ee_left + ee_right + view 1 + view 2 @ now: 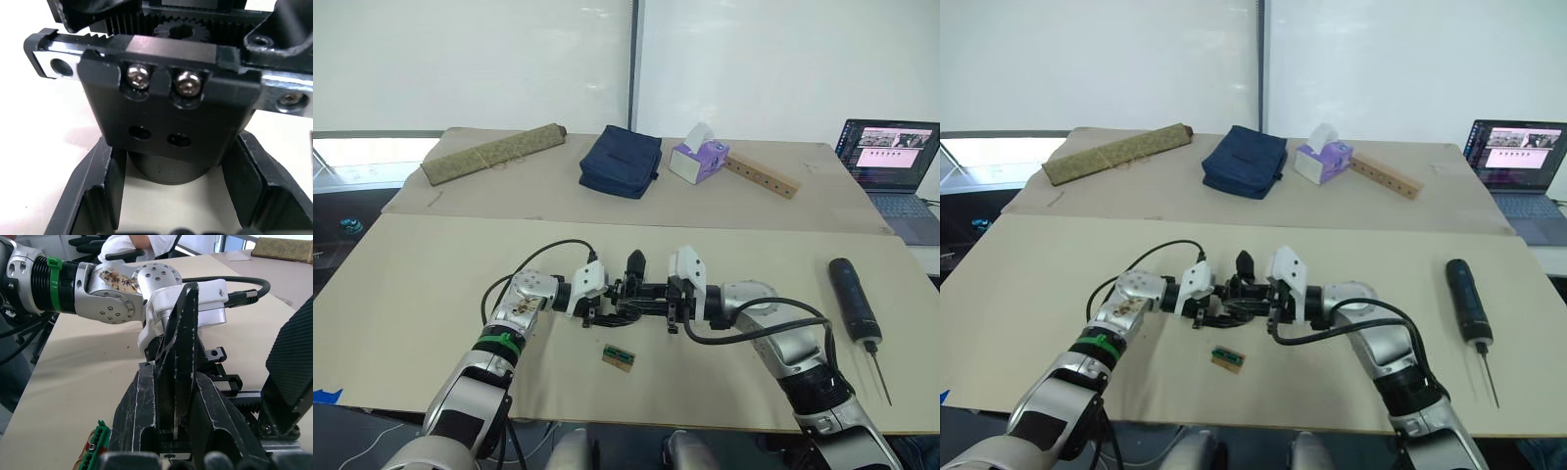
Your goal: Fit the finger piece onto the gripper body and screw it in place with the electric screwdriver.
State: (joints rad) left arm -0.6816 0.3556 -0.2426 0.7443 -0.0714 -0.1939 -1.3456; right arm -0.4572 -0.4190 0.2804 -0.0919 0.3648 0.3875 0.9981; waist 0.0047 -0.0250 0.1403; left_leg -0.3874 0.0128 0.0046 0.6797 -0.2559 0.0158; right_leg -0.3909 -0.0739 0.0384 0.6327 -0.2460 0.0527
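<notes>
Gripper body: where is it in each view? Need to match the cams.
Left eye view: the gripper body sits low centre, between the two wrists.
Right eye view: same spot, slightly left of centre.
Left wrist view: close up, centre, two screws showing.
Right wrist view: its toothed rail, lower right.
Shared landmark: the green-topped tan block, just nearer the robot.

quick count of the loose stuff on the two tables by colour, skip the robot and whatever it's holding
Black: 1, the electric screwdriver
Navy: 1, the pouch
Purple and white: 1, the tissue box
Olive: 1, the rolled mat
Wood: 1, the drilled strip
Tan and green: 1, the small block
Grey: 1, the laptop
Total: 7
</notes>
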